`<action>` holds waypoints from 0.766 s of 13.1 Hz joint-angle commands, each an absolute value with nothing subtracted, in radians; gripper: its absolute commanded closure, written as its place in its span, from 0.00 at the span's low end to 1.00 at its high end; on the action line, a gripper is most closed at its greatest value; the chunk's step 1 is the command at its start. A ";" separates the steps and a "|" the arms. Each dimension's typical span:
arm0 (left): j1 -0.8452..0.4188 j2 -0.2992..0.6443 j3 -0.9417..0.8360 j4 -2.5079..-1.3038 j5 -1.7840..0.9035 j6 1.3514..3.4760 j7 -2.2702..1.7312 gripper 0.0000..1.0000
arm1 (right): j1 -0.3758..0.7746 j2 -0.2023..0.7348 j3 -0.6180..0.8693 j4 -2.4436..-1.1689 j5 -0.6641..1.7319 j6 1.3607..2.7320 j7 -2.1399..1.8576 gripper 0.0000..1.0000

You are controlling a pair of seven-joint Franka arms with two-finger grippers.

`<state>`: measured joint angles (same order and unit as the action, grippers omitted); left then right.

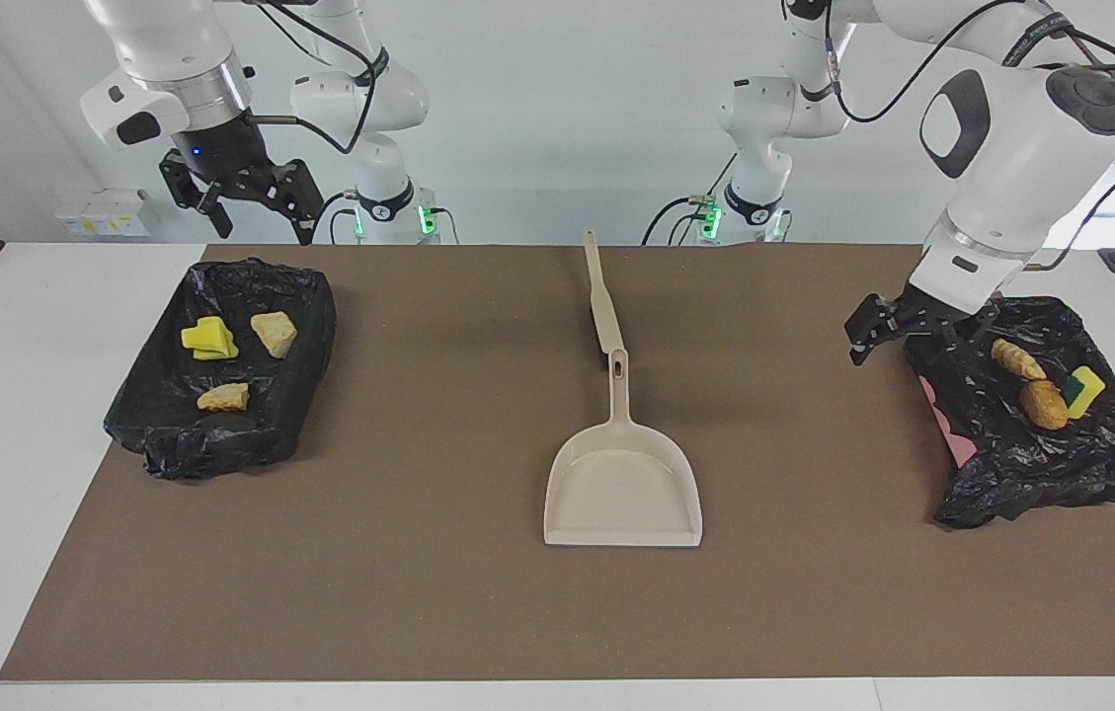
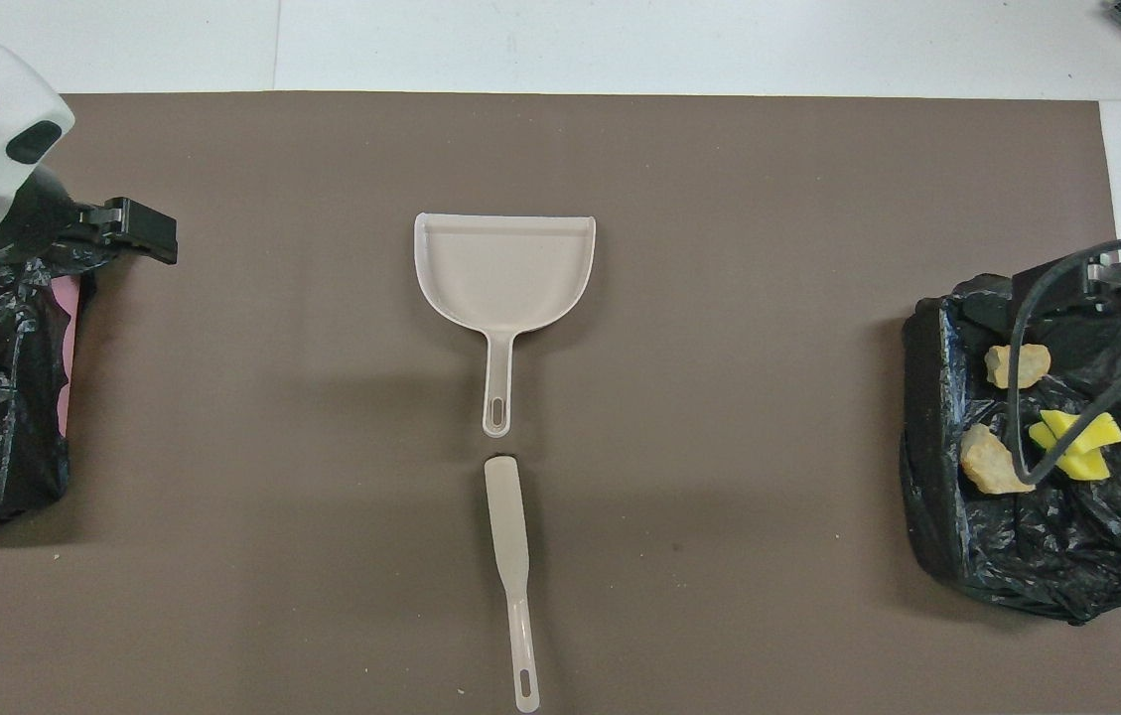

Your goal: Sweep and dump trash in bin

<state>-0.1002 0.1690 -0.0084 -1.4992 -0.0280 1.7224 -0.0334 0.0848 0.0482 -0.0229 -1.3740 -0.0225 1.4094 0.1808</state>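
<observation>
The trash lies in two bins lined with black bags. The bin (image 1: pixel 162 434) at the right arm's end holds a yellow sponge chunk (image 1: pixel 209 339) and two tan lumps (image 1: pixel 274 333). The bin (image 1: pixel 1041 484) at the left arm's end holds two brown lumps (image 1: pixel 1044 405) and a yellow-green sponge (image 1: pixel 1082 388). My right gripper (image 1: pixel 263 225) hangs open and empty, well above its bin. My left gripper (image 1: pixel 873 341) is well above the rim of the other bin, open, with nothing in it.
A beige dustpan (image 1: pixel 622 489) lies mid-table on the brown mat (image 1: pixel 419 553), its mouth pointing away from the robots. A beige brush (image 1: pixel 603 306) lies in line with its handle, nearer to the robots. White table (image 1: pixel 14 444) borders the mat.
</observation>
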 commanded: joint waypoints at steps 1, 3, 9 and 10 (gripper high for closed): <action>-0.072 0.121 -0.006 -1.552 -0.044 1.698 0.028 0.00 | 0.078 0.037 -0.023 -1.390 -0.026 1.414 0.153 0.00; -0.055 0.082 -0.005 -1.568 -0.044 1.668 0.025 0.00 | 0.078 0.037 -0.023 -1.390 -0.026 1.414 0.153 0.00; -0.040 0.012 -0.006 -1.567 -0.005 1.590 0.023 0.00 | 0.078 0.037 -0.023 -1.390 -0.026 1.414 0.153 0.00; -0.040 0.018 -0.006 -1.536 0.001 1.554 0.025 0.00 | 0.078 0.037 -0.023 -1.390 -0.026 1.414 0.153 0.00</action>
<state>-0.0485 0.0264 -0.0010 -1.5623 -0.0196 1.6150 0.0091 0.0848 0.0482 -0.0229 -1.3740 -0.0225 1.4094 0.1808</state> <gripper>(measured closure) 0.000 0.000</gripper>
